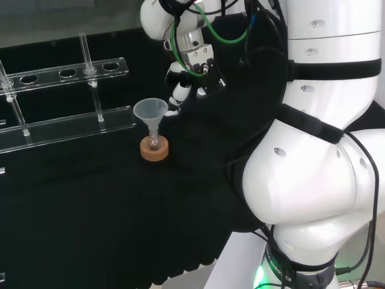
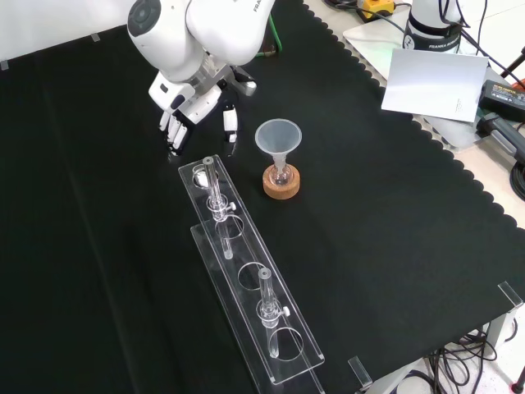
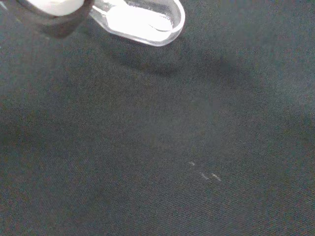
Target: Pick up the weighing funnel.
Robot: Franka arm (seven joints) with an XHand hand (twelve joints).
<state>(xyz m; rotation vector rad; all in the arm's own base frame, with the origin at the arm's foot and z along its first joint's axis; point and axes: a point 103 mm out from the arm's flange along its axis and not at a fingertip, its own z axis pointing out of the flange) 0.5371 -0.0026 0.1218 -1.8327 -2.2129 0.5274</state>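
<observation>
Black-and-white hand (image 2: 184, 111): fingers (image 2: 174, 131) near straight, tips down, thumb spread off them, nothing clasped. Wrist view gives the contact: small clear scoop-shaped weighing funnel (image 3: 142, 17) touches one blurred fingertip (image 3: 54, 4), over black cloth (image 3: 172, 147). Front view gives the spread. Thumb side, near: big clear cone funnel (image 2: 277, 138) on cork ring (image 2: 281, 182), and long clear plastic rack (image 2: 246, 279). Far side of the fingers: open cloth.
</observation>
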